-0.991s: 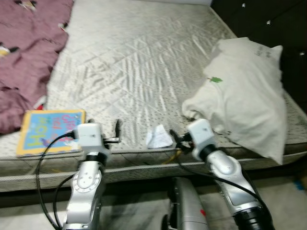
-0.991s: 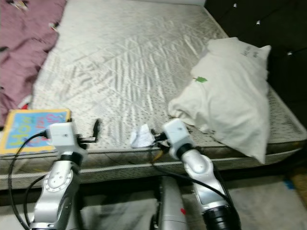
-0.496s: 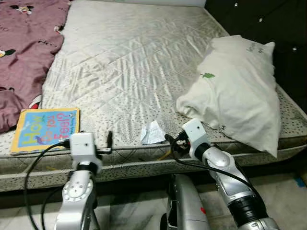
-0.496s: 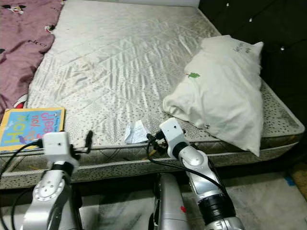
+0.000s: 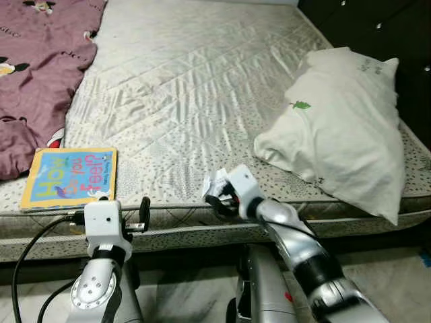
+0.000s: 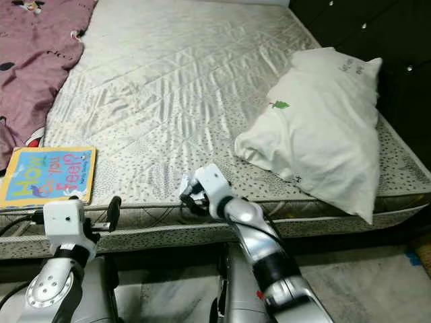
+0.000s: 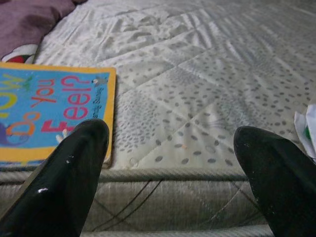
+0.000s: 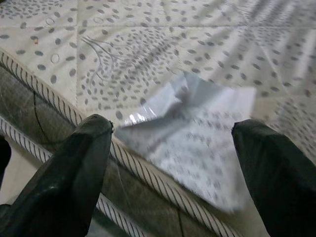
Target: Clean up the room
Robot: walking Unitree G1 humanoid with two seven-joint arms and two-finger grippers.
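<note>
— Paper point(image 8: 192, 123) lies at the mattress point(image 5: 182, 87) edge, right gripper point(image 8: 173, 163) spread around it.
— Left gripper point(image 7: 168, 163)?
— Spread too, before the edge, near the book point(image 5: 69, 176); bare quilt beyond.

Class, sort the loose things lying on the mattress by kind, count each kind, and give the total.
Pillow: 1
Book: 1
Crumpled paper: 1
Blanket: 1
Total: 4
</note>
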